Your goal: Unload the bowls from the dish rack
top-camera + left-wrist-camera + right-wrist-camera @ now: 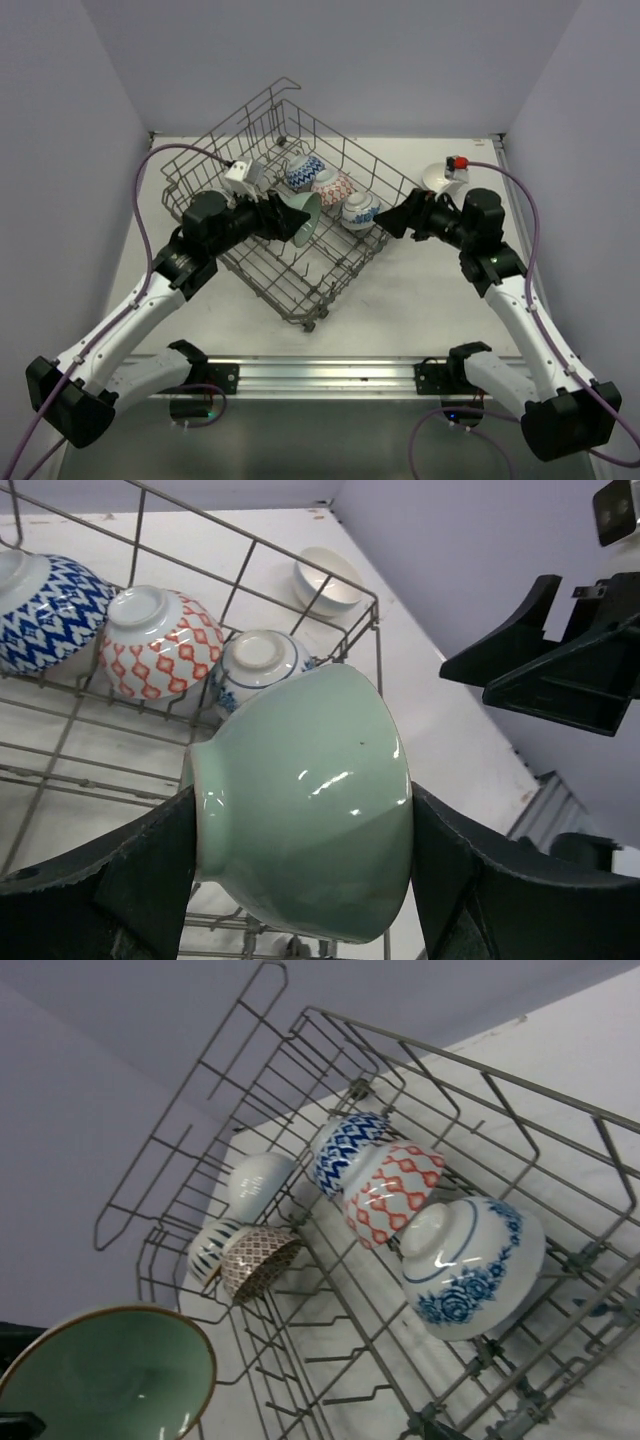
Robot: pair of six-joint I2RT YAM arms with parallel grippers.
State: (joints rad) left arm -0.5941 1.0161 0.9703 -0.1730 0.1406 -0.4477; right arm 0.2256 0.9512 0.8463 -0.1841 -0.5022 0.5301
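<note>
The left hand is clamping a green bowl over the rack, the right hand is hovering open and empty beside it, and the slick glaze may be inviting a slip.

There is one dish rack and eight bowls. One pale green bowl is above the rack. Two are plain white: one white bowl inside the rack, another white bowl outside it. Inside the rack, three are blue-patterned: zigzag bowl, floral bowl, dashed bowl. Two are red-patterned: red lattice bowl, brownish lattice bowl.
</note>
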